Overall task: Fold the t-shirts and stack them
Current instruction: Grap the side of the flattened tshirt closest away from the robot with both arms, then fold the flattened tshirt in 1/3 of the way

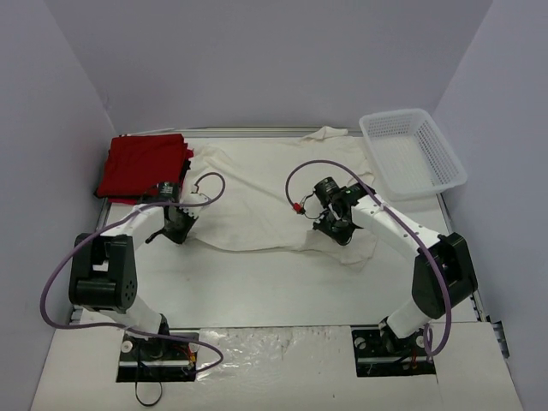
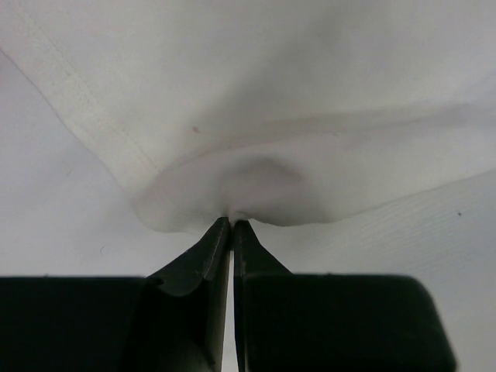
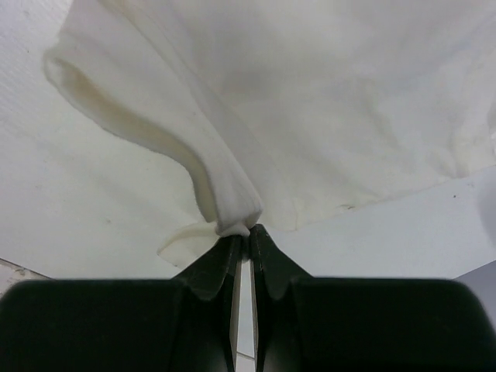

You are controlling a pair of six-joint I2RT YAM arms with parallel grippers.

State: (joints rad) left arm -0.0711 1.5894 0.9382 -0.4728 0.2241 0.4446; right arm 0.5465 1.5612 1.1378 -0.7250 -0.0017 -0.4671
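- Evidently the cream t-shirt [image 1: 265, 188] lay spread on the bench [image 1: 282, 282], just beside the red stack [image 1: 144, 165].
- Nearest that stack the left tool [image 2: 232, 223] pinched its edge; farthest from it, the right tool [image 3: 246, 231] did likewise.
- Light, limp cloth would likely sag; the corners seemed the best holds.

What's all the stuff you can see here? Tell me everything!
big t-shirt: one, cream-white, spread across the middle of the table
red t-shirts: one folded pile, bright red, far left corner; how many are in it cannot be told
basket: one, white plastic mesh, far right corner, nothing seen inside
table: one, white, under everything
cables: two, purple, one looping along each arm
arms: two, white and black, bolted at the near edge
left gripper: one, black, shut on the big t-shirt's left edge
right gripper: one, black, shut on a bunched fold of the big t-shirt's right side
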